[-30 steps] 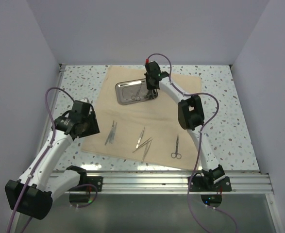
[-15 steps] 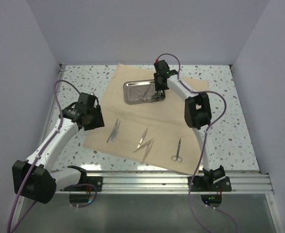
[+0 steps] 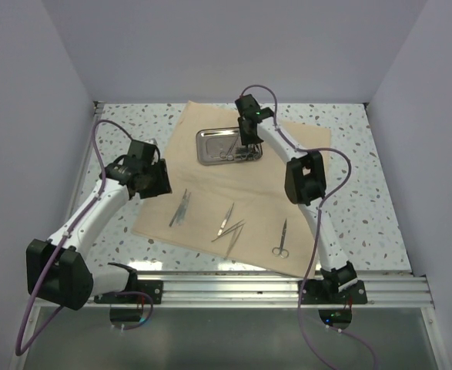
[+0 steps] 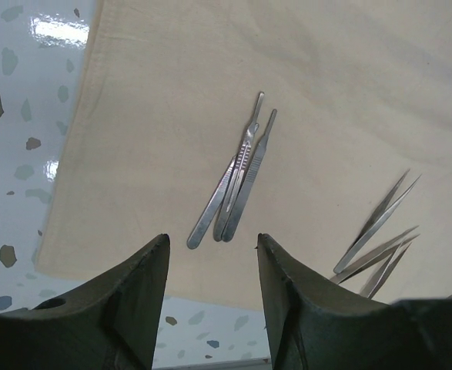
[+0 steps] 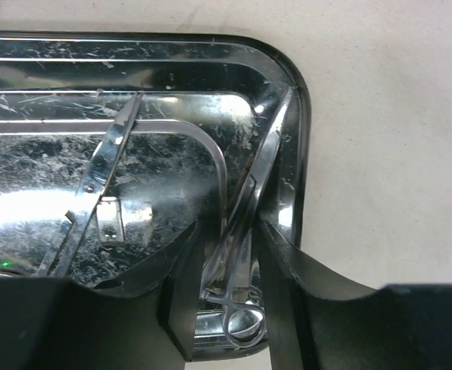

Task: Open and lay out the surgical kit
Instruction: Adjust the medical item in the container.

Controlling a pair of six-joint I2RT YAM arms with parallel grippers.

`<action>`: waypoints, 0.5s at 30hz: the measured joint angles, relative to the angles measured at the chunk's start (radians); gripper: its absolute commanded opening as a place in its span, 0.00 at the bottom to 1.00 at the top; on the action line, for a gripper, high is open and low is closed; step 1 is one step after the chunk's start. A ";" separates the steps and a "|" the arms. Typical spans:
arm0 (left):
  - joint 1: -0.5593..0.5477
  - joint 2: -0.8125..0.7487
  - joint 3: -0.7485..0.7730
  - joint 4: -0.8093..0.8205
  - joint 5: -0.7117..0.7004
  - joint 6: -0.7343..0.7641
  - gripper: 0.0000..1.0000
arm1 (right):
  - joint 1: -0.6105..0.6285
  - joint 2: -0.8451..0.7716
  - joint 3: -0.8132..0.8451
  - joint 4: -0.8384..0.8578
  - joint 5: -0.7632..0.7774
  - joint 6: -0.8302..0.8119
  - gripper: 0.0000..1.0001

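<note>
Counter: speckled, carries the whole kit. Both arms reach out over it.

Cloth wrap: tan, unfolded flat, lying skewed on the counter. Its far-left corner points toward the back wall.

Steel tray: on the far part of the cloth wrap, long side running left-right. Interior scratched and shiny in the right wrist view.

Right pincer: down inside the tray at its right end. Fingers closing in on the ring-handled forceps; they have the shanks between them, but are not yet clamped on it. The forceps lie along the tray's right wall, tips toward the far corner, a ring showing between the fingers.

Left pincer: held above the near-left part of the cloth, jaws apart, nothing between them.

Second instrument: lies in the tray, left of the forceps, slanted; type not clear.

Laid out on the near half of the cloth, left to right:
- three slim handles, bunched and touching, just ahead of the left pincer
- tweezers, several pieces, loosely crossed
- small scissors, alone, rings toward the near edge.
</note>
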 measured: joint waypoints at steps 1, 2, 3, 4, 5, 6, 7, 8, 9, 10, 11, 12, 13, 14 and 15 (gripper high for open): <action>0.000 0.000 -0.002 0.005 0.002 0.000 0.53 | 0.005 0.011 0.019 -0.008 0.003 0.001 0.37; 0.000 -0.002 -0.007 0.009 0.002 0.000 0.53 | 0.011 0.023 0.040 -0.016 0.006 0.003 0.36; 0.000 -0.005 -0.012 0.009 0.002 0.000 0.53 | 0.016 0.033 0.058 -0.019 0.008 0.005 0.36; 0.000 -0.008 -0.019 0.010 0.001 0.004 0.53 | 0.023 0.041 0.071 -0.021 0.010 0.007 0.34; 0.000 -0.013 -0.026 0.008 0.000 0.008 0.53 | 0.029 0.048 0.081 -0.023 0.011 0.010 0.32; 0.000 -0.017 -0.032 0.007 -0.002 0.014 0.53 | 0.034 0.052 0.089 -0.026 0.013 0.012 0.31; 0.000 -0.020 -0.036 0.007 -0.003 0.016 0.53 | 0.037 0.055 0.093 -0.027 0.014 0.015 0.28; 0.000 -0.021 -0.039 0.006 -0.005 0.021 0.53 | 0.038 0.056 0.095 -0.027 0.014 0.018 0.22; 0.000 -0.021 -0.039 0.006 -0.006 0.024 0.53 | 0.040 0.056 0.095 -0.028 0.014 0.021 0.22; 0.000 -0.021 -0.039 0.006 -0.006 0.026 0.53 | 0.040 0.056 0.094 -0.028 0.013 0.026 0.19; 0.000 -0.021 -0.039 0.007 -0.007 0.029 0.53 | 0.040 0.056 0.093 -0.028 0.013 0.028 0.18; 0.000 -0.021 -0.039 0.007 -0.008 0.033 0.53 | 0.040 0.055 0.091 -0.027 0.012 0.031 0.18; 0.000 -0.021 -0.039 0.007 -0.008 0.034 0.53 | 0.039 0.055 0.089 -0.027 0.010 0.034 0.16; 0.000 -0.021 -0.039 0.007 -0.008 0.035 0.53 | 0.038 0.054 0.089 -0.027 0.006 0.037 0.15; 0.000 -0.021 -0.039 0.007 -0.008 0.039 0.53 | 0.037 0.054 0.089 -0.027 0.003 0.040 0.15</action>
